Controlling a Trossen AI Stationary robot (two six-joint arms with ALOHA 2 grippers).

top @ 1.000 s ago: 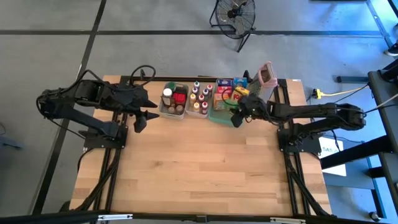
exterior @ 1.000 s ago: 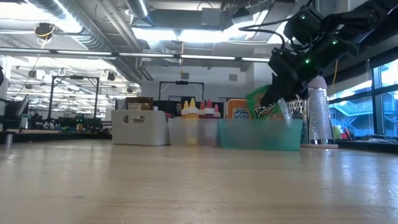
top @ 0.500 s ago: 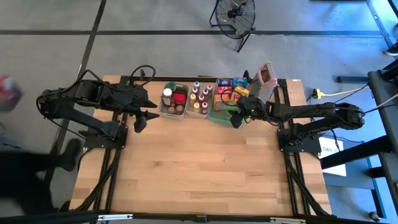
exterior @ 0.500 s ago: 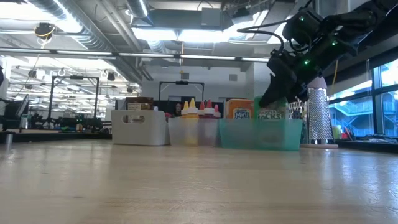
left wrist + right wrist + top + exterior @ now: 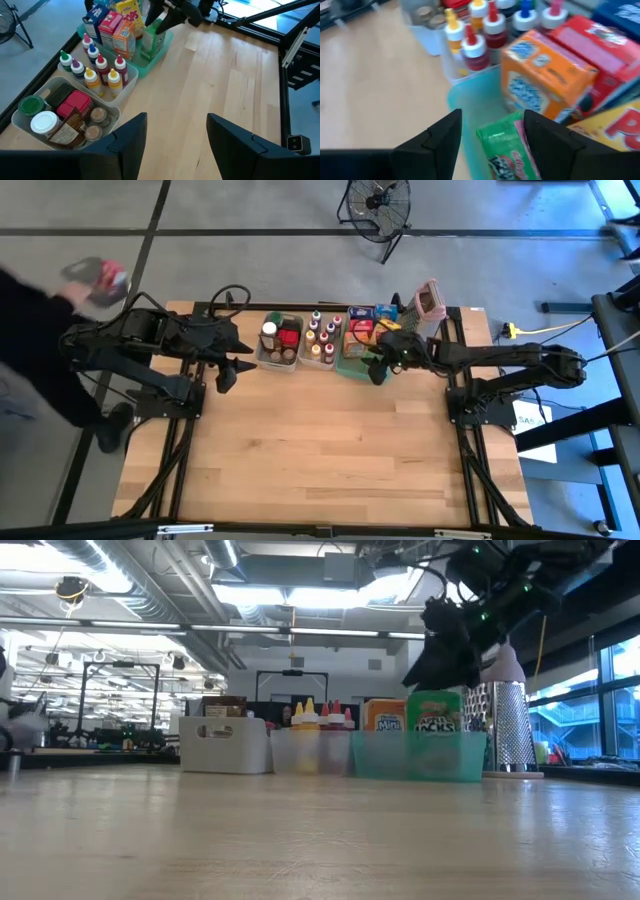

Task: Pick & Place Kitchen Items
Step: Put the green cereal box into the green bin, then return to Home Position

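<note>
On the far left a person has stepped in beside the tabletop with something red and grey in hand; they weren't there a second ago. My left gripper hangs idle near the clear tub of jars, jaws apart and empty, unchanged. Next along sits the tub of spice bottles, then the green tray of food boxes. The change is there: the green snack box, which the right gripper was lowering tilted a second ago, now stands upright in the tray beside the orange box. The right jaws have spread apart and lifted just above it, holding nothing. I judge that placement done; the right arm is free for the next item. The box grater stands right of the tray.
</note>
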